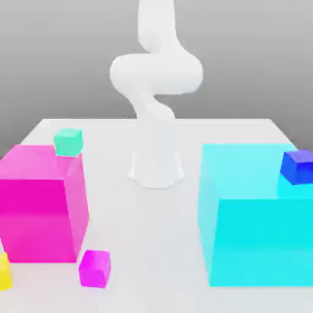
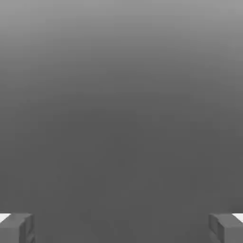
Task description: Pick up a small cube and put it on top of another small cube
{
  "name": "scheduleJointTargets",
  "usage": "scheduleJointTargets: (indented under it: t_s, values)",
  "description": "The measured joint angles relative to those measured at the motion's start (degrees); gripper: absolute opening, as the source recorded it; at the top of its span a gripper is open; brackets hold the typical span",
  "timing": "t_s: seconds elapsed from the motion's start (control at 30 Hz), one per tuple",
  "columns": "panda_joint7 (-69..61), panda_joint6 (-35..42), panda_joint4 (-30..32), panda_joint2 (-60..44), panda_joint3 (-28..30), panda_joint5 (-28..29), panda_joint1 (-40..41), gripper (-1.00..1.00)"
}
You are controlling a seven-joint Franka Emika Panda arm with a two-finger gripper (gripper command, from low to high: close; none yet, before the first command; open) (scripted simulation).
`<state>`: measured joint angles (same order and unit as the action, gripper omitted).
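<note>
Robot arm raised over a white table of coloured cubes, gripper (image 2: 121, 228) spread wide and holding nothing.

The small magenta cube (image 1: 95, 268) sits near the table's (image 1: 153, 244) front edge, beside the large magenta block (image 1: 40, 205). It looks rigid and probably light; grasp two opposite flat faces. A yellow cube (image 1: 4, 272) is cut off at the frame's edge.

I'm working in a bare simulated test scene, no real room: my plain white arm (image 1: 156, 92) stands at the back of a flat white table (image 1: 153, 244), grey void behind it, and around my base sit flat-coloured, textureless blocks like the large magenta block (image 1: 40, 205).
</note>
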<state>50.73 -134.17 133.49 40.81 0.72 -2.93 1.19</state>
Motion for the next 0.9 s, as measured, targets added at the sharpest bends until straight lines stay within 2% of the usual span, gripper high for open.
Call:
scheduleJointTargets:
  t_s: [0.27,0.47,0.63,0.8,0.9]
  values:
    - [17.25,-7.51,5.46,-16.49,0.34,-7.62,4.2,0.0]
    - [32.46,-13.3,9.54,-28.42,-0.43,-9.74,7.53,0.0]
    - [47.81,-18.52,13.08,-37.98,-0.26,-7.72,10.39,0.0]
    - [66.32,-23.87,16.72,-46.96,3.24,-1.31,10.91,0.0]
    - [69.79,-28.08,16.73,-52.55,4.44,-0.48,10.25,0.0]
